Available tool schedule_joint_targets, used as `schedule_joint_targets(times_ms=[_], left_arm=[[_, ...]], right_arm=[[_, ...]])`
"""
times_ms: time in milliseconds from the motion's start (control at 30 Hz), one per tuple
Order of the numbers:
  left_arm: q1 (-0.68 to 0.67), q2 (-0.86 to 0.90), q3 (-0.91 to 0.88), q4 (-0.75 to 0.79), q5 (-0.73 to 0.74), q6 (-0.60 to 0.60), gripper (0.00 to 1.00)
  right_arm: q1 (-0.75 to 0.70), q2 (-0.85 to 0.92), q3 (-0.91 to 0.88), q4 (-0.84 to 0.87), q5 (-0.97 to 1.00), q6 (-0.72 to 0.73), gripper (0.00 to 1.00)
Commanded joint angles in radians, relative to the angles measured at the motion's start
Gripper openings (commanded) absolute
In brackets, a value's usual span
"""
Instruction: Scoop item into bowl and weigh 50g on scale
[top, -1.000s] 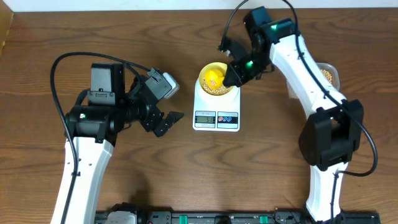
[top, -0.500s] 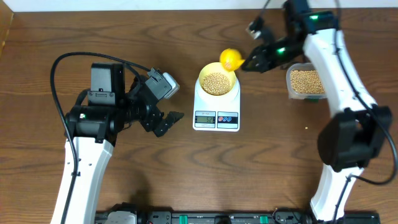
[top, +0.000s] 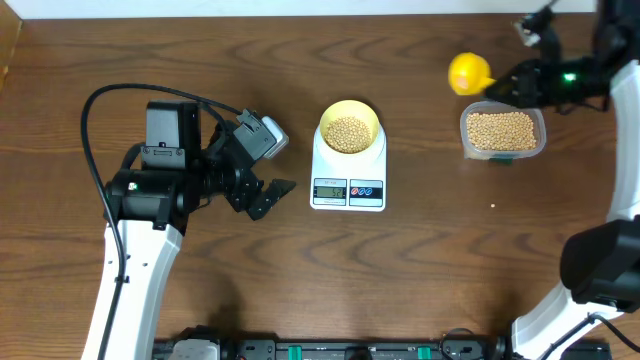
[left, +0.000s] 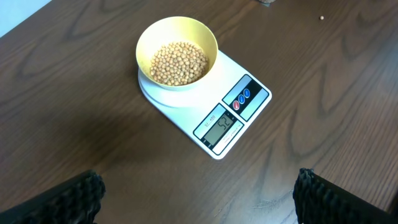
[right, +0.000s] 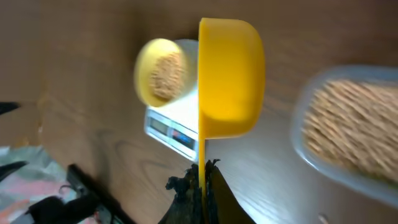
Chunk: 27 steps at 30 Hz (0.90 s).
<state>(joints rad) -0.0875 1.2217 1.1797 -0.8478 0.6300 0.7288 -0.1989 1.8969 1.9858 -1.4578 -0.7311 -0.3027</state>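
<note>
Overhead view, 12 o'clock toward the far table edge.

**Right gripper** (top: 500, 87): jaws pinched tight on the thin handle of a bright yellow scoop (top: 468, 73). The scoop's cup lies at 9 o'clock of the fingers and at about 11 o'clock of the clear tub (top: 541, 131), apart from it. In the right wrist view the cup is turned on its side, so its contents cannot be judged.

**Left gripper** (top: 268, 198): jaws spread wide, holding nothing and touching nothing. It sits at 9 o'clock of the scale (top: 347, 172), near it but apart. In the left wrist view the two dark fingertips (left: 68, 199) frame the lower corners.

**Task items**: the pale-yellow bowl (top: 323, 122) stands on the 12 o'clock end of the white scale, with tan beans (top: 348, 133) heaped inside. The display (top: 330, 190) and the red and blue buttons (top: 366, 190) occupy the 6 o'clock end; in the left wrist view the display appears to read 52. More beans fill the tub, well apart at 3 o'clock of the bowl.

**Surface and room**: a dark brown wood-grain table (top: 450, 260). One stray bean (top: 493, 206) lies at 6 o'clock of the tub. A pale strip (top: 200, 8) runs along the 12 o'clock edge, and a black rail (top: 330, 350) along the 6 o'clock edge.
</note>
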Motion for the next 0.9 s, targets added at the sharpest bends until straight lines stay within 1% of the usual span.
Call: schedule_joint_targets(times_ms=[0,100,267,500,633,767,867], left_arm=[[0.004,0.0,0.015,0.0,0.009,-0.012,0.99],[0.004,0.0,0.015,0.0,0.009,-0.012,0.99],[0.004,0.0,0.015,0.0,0.009,-0.012,0.99],[0.004,0.0,0.015,0.0,0.009,-0.012,0.99],[0.004,0.0,0.014,0.0,0.009,-0.012,0.99],[0.004,0.0,0.014,0.0,0.009,-0.012,0.99],[0.004,0.0,0.015,0.0,0.009,-0.012,0.99]], right_arm=[[-0.036,-0.012,0.0,-0.031,0.179,-0.023,0.01],[-0.029,-0.01,-0.006,-0.031,0.368,0.018,0.01],[0.028,0.007,-0.028,-0.008,0.573,0.072,0.01],[0.167,0.007,-0.135,0.091,0.916,0.168,0.01],[0.247,0.007,-0.161,0.121,1.108,0.202,0.01],[0.304,0.007,-0.161,0.132,1.241,0.201,0.01],[0.321,0.007,-0.161,0.13,1.252,0.202,0.01]])
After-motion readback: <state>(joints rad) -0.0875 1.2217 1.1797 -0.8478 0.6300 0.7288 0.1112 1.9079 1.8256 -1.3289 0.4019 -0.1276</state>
